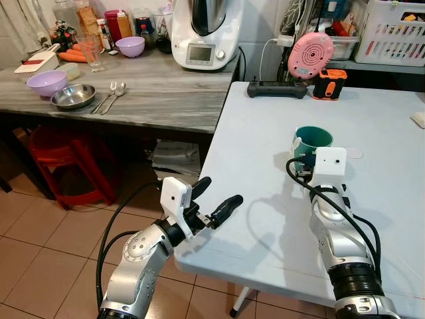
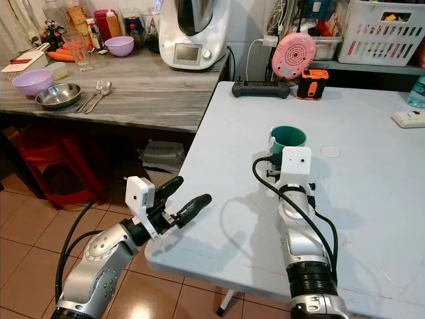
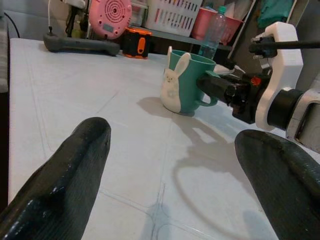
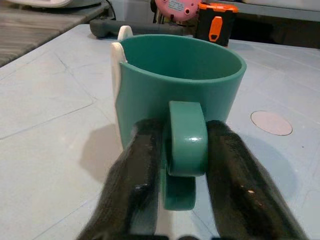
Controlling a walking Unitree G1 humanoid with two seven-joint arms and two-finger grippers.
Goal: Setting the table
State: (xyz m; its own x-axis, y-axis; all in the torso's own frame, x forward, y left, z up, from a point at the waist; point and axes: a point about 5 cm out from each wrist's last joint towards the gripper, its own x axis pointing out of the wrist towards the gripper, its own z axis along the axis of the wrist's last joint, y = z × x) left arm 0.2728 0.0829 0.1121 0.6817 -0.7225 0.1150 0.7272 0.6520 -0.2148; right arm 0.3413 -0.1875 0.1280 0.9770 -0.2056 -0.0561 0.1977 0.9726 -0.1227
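A teal ceramic mug with a white rabbit figure on its side (image 3: 184, 82) stands upright on the pale grey-white table (image 1: 265, 219), about mid-table and nearer the right. Its inside looks empty. The right gripper (image 4: 184, 150) has its two black fingers closed on either side of the mug's teal handle (image 4: 186, 145), clamping it, with the mug's base on the tabletop. The left gripper (image 1: 214, 201) hovers at the near left edge of the table with its fingers spread apart, grasping nothing.

On the grey wood-grain counter (image 1: 166, 93) to the far left sit a lilac plastic bowl (image 1: 46, 83) and, just to its right, a shallow steel bowl (image 1: 73, 97); both look empty. A steel fork and spoon (image 1: 110, 97) lie side by side just right of the steel bowl. Farther back stand a clear drinking glass (image 1: 92, 53), a second lilac bowl (image 1: 130, 46), some carrots (image 1: 72, 54) and a white kitchen machine with a small screen (image 1: 204, 33).

At the far edge of the table lie a black handheld controller (image 1: 277, 89), a round pink device (image 1: 310, 54) and an orange-and-black box-shaped gadget (image 1: 330, 84). A white slatted plastic basket (image 1: 393, 23) sits on a shelf at far right. A red plastic stool (image 1: 70, 159) stands under the counter on the terracotta tiled floor (image 1: 40, 259).
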